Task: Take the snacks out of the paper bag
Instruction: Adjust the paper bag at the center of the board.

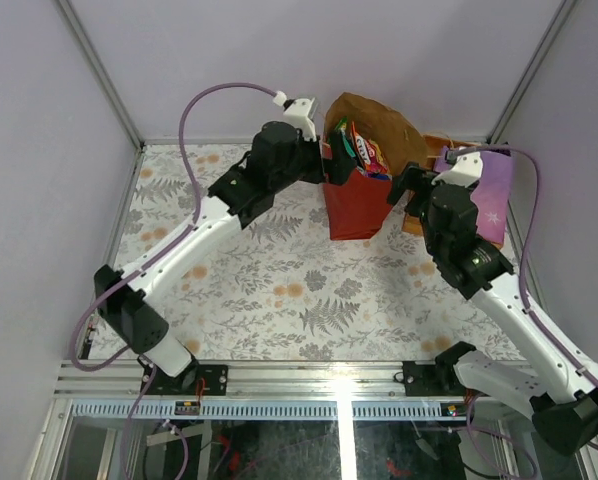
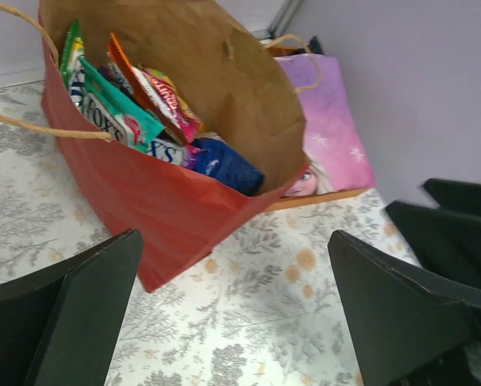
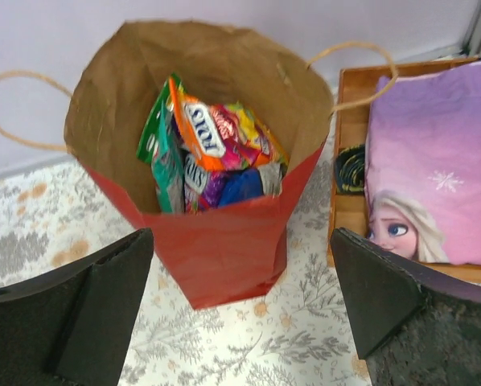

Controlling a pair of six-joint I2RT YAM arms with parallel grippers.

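The paper bag (image 1: 357, 205) stands upright at the back middle of the table, red outside below and brown inside, its mouth open. Several glossy snacks (image 1: 364, 150) fill it: orange, green, purple and blue packets (image 3: 216, 153), also seen in the left wrist view (image 2: 144, 112). My left gripper (image 1: 336, 160) is open and empty at the bag's left side; its view shows the bag (image 2: 168, 209) just ahead of the jaws (image 2: 236, 305). My right gripper (image 1: 409, 185) is open and empty at the bag's right side, facing the bag (image 3: 224, 241) from a short way off (image 3: 240, 305).
A lilac snowflake bag (image 1: 494, 195) lies on a wooden tray (image 3: 349, 213) right of the paper bag, against the back right corner. A small dark item (image 3: 353, 169) sits in the tray. The bag's loop handles (image 3: 15, 80) stick out sideways. Walls close the back and sides.
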